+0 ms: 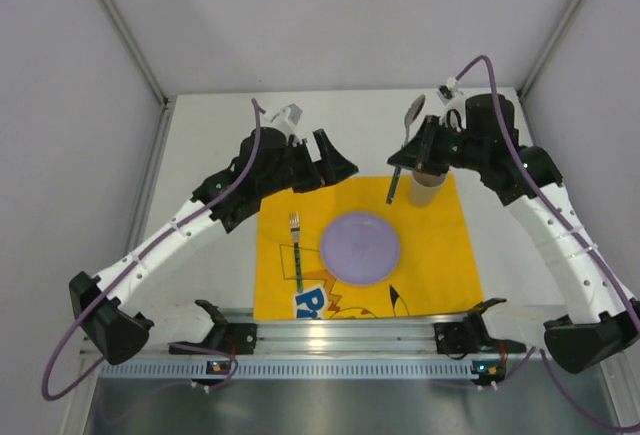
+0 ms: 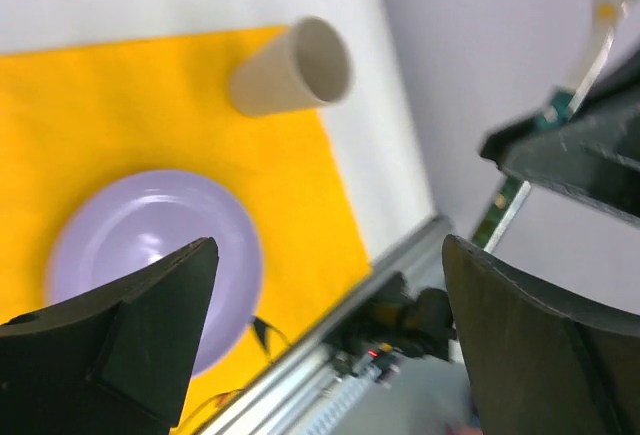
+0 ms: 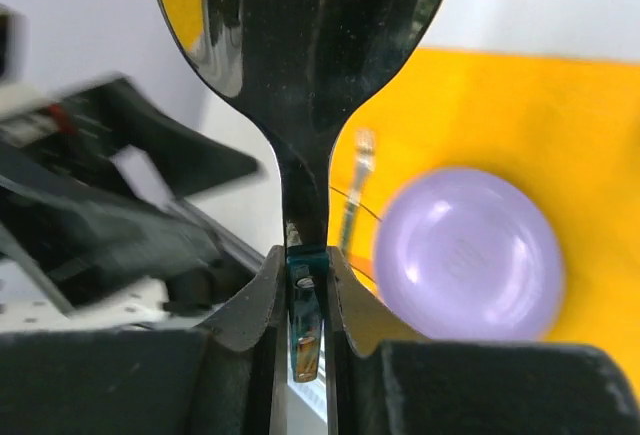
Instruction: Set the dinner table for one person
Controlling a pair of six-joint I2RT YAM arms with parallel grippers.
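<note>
Top external: the right gripper (image 1: 425,150), jaws pinched tight on its handle, holds the spoon (image 1: 413,113) bowl-up beside the cup (image 1: 430,192) at the far right of the yellow mat (image 1: 445,255) on the white dinner table (image 1: 205,150). The left gripper (image 1: 330,160) hangs wide open, holding nothing. The spoon is best laid flat just right of the plate (image 1: 360,247), parallel to the fork (image 1: 296,250) and clear of the cup. Cup and plate are empty.

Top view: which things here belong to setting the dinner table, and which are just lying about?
Belonging: dinner table, yellow mat, purple plate, fork, cup, spoon in the right pincer.
Just there: metal rail, grey walls.
</note>
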